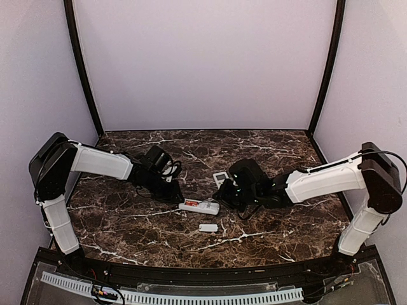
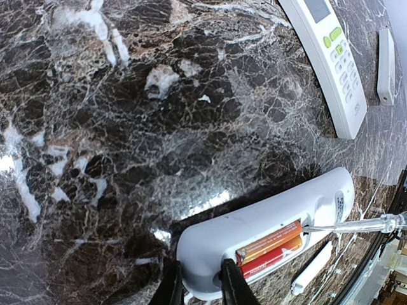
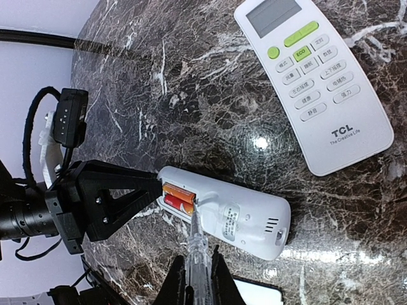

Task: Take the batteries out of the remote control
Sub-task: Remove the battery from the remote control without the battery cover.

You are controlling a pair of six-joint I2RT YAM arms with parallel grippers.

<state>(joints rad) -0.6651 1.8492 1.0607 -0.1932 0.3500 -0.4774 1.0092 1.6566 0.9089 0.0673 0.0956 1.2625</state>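
Note:
A white remote control (image 3: 249,215) lies back-up on the marble, its compartment uncovered. Two batteries (image 3: 179,196), one orange and one red, sit side by side inside. In the left wrist view the same batteries (image 2: 269,247) show beside my left gripper (image 2: 200,289), which is part open at the remote's (image 2: 254,229) rounded end. My right gripper (image 3: 197,279) is shut on a clear-handled screwdriver (image 3: 196,251). Its metal tip touches the batteries' end at the compartment edge. From above, the remote (image 1: 198,206) lies between both grippers.
A second white remote (image 3: 311,76) with green buttons lies face-up nearby, and again in the left wrist view (image 2: 331,57). A small flat white cover (image 1: 208,227) lies toward the near edge. Another cover (image 2: 385,63) lies past the second remote.

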